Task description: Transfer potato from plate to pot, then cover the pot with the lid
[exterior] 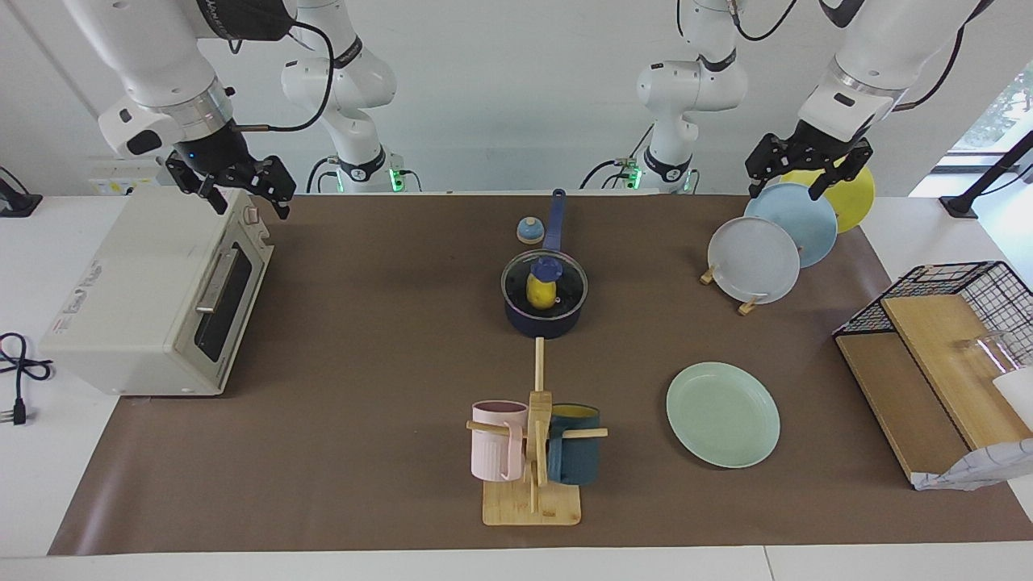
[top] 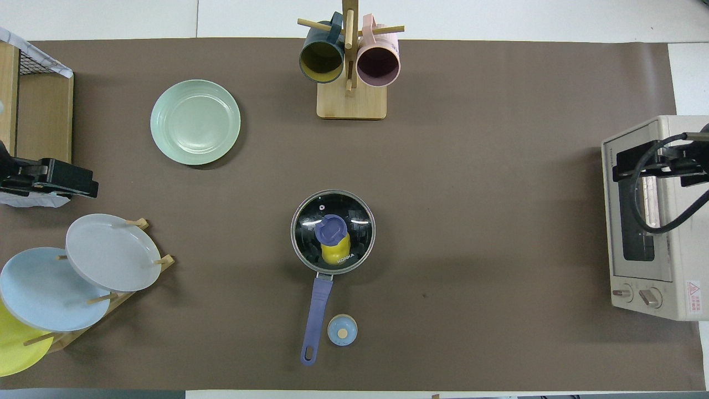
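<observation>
Resting state: both arms raised at the two ends of the worktop (exterior: 387, 339), neither holding anything.
Potato: the potato (exterior: 539, 292) lies inside the pot, seen through the glass, partly under the knob.
Pot: the pot (exterior: 542, 319) stands at mid-worktop, its long blue handle pointing toward the robots, at 12 o'clock in the facing view.
Lid: the lid (exterior: 544, 282) sits flat on the pot's rim, blue knob up, closing it.
Plate: the plate (exterior: 722, 414) lies bare on the worktop, at about 4 o'clock from the pot in the facing view, farther from the robots and toward the left arm's end.
Left pincer: the left pincer (exterior: 809, 168) hangs spread and empty over the plate rack (exterior: 746, 307), which holds grey, light blue and yellow plates on edge.
Right pincer: the right pincer (exterior: 240, 186) hangs spread and empty over the toaster oven (exterior: 153, 290) at the right arm's end.
Bell: a small blue-topped bell (exterior: 529, 231) stands just beside the pot's handle.
Mug stand: a wooden mug stand (exterior: 533, 484) with a pink mug and a dark teal mug stands at 6 o'clock from the pot in the facing view, farther from the robots.
</observation>
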Controlling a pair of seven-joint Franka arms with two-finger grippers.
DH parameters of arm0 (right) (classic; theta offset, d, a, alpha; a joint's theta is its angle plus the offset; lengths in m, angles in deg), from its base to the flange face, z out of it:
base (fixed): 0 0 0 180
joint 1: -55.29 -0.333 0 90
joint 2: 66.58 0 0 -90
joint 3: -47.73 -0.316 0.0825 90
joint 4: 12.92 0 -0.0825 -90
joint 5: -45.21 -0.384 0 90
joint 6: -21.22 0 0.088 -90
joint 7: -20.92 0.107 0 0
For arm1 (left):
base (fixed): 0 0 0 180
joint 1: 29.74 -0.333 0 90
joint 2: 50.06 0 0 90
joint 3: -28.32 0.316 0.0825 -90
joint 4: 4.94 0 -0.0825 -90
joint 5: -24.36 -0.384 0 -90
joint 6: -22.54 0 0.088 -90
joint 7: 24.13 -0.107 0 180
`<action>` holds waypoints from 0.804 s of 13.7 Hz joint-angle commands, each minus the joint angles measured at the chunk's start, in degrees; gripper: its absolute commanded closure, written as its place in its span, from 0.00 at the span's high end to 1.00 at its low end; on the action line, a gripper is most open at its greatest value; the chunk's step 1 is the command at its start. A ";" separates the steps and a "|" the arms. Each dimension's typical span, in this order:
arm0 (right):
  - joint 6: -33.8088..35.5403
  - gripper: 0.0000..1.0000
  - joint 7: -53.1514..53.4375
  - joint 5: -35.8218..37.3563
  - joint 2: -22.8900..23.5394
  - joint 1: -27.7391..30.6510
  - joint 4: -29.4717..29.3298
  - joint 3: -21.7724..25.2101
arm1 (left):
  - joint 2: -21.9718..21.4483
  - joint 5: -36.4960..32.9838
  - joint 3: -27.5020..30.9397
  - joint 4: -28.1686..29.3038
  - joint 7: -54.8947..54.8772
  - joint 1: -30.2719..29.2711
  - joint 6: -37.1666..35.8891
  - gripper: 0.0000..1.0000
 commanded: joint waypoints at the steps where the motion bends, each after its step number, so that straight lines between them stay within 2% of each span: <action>1: 1.02 1.00 -1.99 -0.55 -0.86 1.20 -0.32 -0.86 | -1.37 0.43 0.07 1.60 0.59 -0.34 0.71 1.00; 6: 3.48 1.00 -2.26 -0.64 -2.44 1.20 0.29 -0.86 | -1.37 0.43 0.07 1.60 0.68 -0.34 0.71 1.00; 11: 2.18 1.00 -2.43 -0.55 -2.44 1.20 0.47 -1.04 | -1.46 0.43 0.07 1.60 0.68 -0.34 0.63 1.00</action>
